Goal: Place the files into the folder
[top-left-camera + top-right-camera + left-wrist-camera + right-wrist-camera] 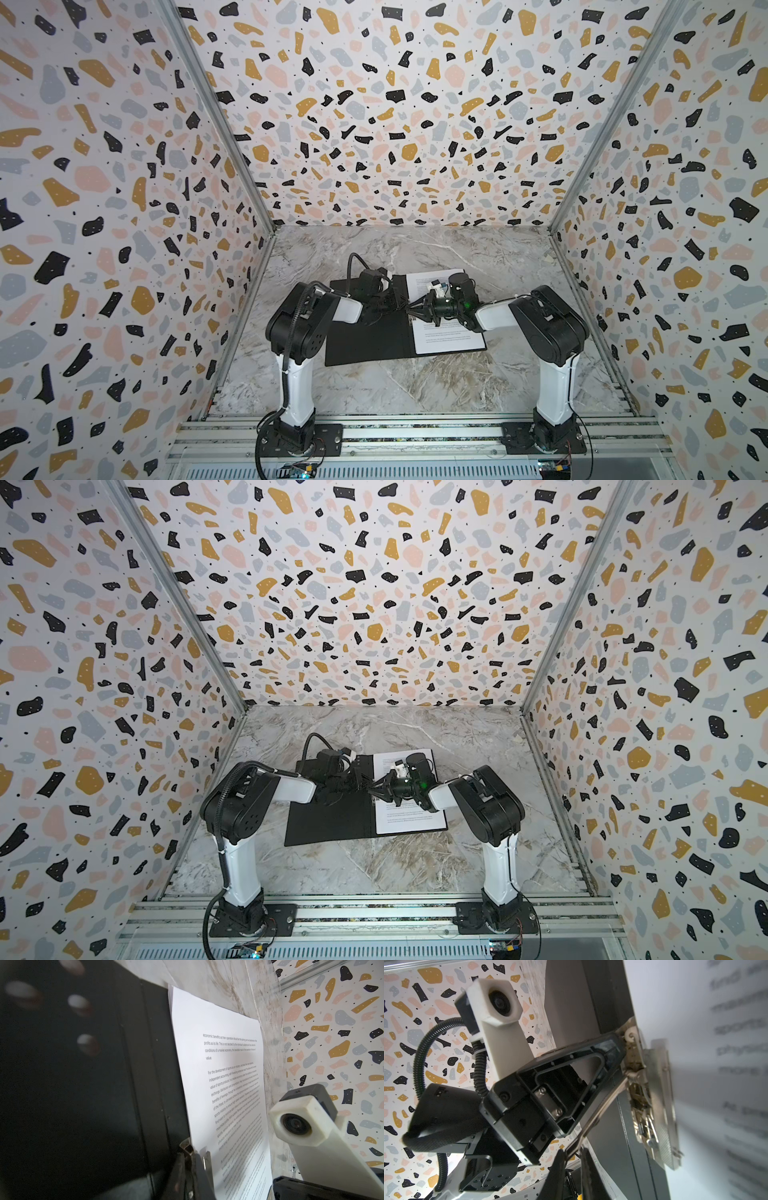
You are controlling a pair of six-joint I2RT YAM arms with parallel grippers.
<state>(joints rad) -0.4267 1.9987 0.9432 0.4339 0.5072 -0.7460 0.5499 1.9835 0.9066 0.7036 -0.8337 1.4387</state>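
Both arms bend at the elbow and reach inward and low, so the left gripper (pixel 620 1043) and the right gripper (pixel 572 1156) meet tip to tip. The left gripper is closed on the spine clip (pixel 639 1084). The clip's lever (pixel 602 1109) ends between the right gripper's jaws, which stand slightly apart; whether they pinch it I cannot tell. Under both grippers the folder (pixel 365 340) lies open, black inside up, its spine running away from the arm bases. The files (pixel 449 336) lie flat beneath the right gripper, long edges along the spine.
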